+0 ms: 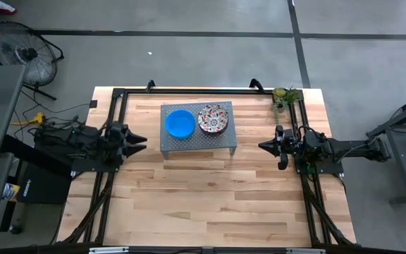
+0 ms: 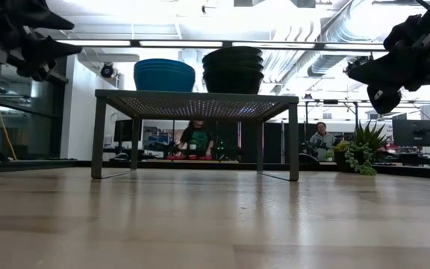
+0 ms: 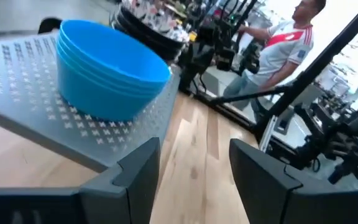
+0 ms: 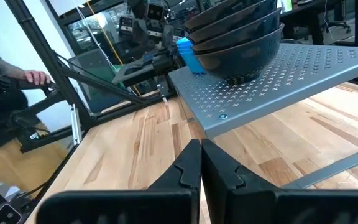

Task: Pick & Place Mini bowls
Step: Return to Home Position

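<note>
The mini bowls stand in two stacks on top of the grey perforated stand (image 1: 189,144), side by side. The blue stack (image 1: 180,124) (image 3: 107,68) is toward the table's left. The floral stack (image 1: 213,118), dark on the outside (image 4: 238,34), is toward the right. Each bottom bowl rests by its base on the stand's top. My left gripper (image 1: 141,140) (image 3: 194,168) hovers open to the left of the stand, higher than its top and pointing at it. My right gripper (image 1: 263,146) (image 4: 201,163) hovers shut to the right of the stand, also pointing at it. Neither touches anything.
A small potted plant (image 1: 285,95) (image 2: 360,153) sits at the table's far right corner. Black frame rails (image 1: 189,90) run along the far edge and both sides. Bare wood lies between the stand and the near edge. People (image 3: 278,46) are in the room beyond the table.
</note>
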